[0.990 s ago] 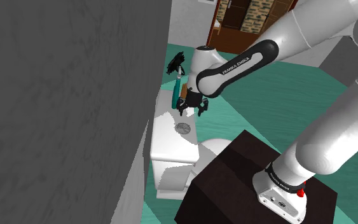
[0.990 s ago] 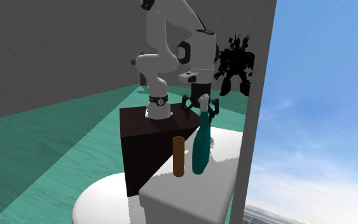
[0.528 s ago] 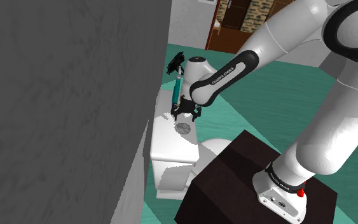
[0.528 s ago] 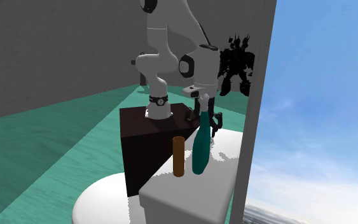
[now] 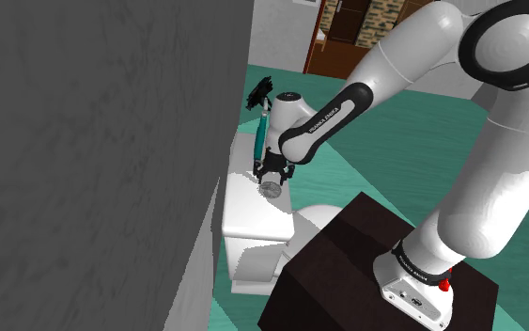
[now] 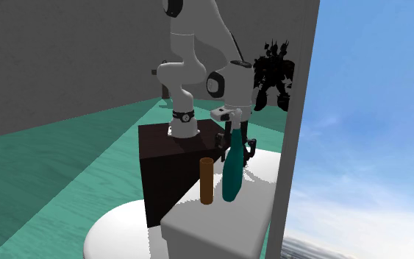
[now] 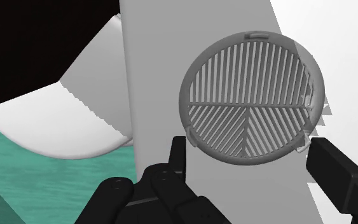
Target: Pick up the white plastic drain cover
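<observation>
One grey wall (image 5: 93, 141) takes up the shoulder view's left, and one teal floor (image 5: 384, 141) runs past it toward a brown wooden doorway (image 5: 347, 28) at the far end. My one white arm (image 5: 497, 169) rises from the single dark brown stand (image 5: 347, 263) and bends down toward the wall. There is no bench here. The things sit on the flat white lid of a toilet tank (image 5: 251, 214) set against the wall, with the toilet's rounded white seat (image 5: 317, 218) between the tank and my stand. In the second exterior view, blue sky (image 6: 374, 110) shows beyond the wall's edge, and one black spiky figure (image 6: 273, 73) stands on the floor behind my arm.

I count three things on the tank lid. One tall teal bottle (image 6: 231, 175) stands upright, and one brown cylinder (image 6: 207, 180) stands upright just beside it. One round grey drain cover (image 7: 252, 97) with many slats lies flat on the lid, nearer my stand than the bottle.

My jaws hang low over that cover and stand wide apart, holding nothing. The two black fingers (image 7: 177, 153) sit one on each side of the cover's near rim. I cannot tell whether either tip touches the rim. Past the lid's edge, the wrist view shows the white seat, a patch of teal floor and a black area (image 7: 37, 44).
</observation>
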You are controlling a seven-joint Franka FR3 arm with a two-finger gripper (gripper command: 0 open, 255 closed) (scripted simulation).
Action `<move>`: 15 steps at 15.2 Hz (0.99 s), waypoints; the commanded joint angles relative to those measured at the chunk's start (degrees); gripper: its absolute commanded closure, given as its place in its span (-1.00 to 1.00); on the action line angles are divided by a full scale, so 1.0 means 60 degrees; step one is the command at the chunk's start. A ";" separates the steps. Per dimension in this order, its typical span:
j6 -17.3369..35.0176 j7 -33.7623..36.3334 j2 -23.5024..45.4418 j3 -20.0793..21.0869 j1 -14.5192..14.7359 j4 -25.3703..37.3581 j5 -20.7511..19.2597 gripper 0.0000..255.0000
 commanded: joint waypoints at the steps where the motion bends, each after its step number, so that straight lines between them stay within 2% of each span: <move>1: 0.0015 0.0004 0.0030 -0.0003 0.0002 0.0001 -0.0006 1.00; 7: -0.0003 0.0006 -0.0016 0.0008 0.0005 -0.0027 0.0009 1.00; 15: -0.0971 -0.0325 -0.0998 0.0191 -0.0106 -0.0014 0.0456 1.00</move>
